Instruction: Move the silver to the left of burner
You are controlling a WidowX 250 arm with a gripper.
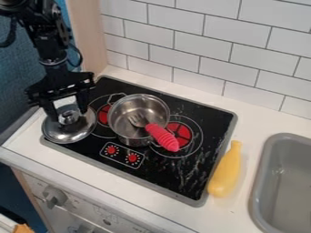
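Black arm (52,50) down from upper left, tool (68,115) low, fingers (50,110) apart

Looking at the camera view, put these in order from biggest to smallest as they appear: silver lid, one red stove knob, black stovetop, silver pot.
1. Black stovetop
2. Silver pot
3. Silver lid
4. Red stove knob

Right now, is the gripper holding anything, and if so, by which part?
It can't be told for sure: the gripper is down at the knob of the silver lid, but a firm hold isn't confirmed.
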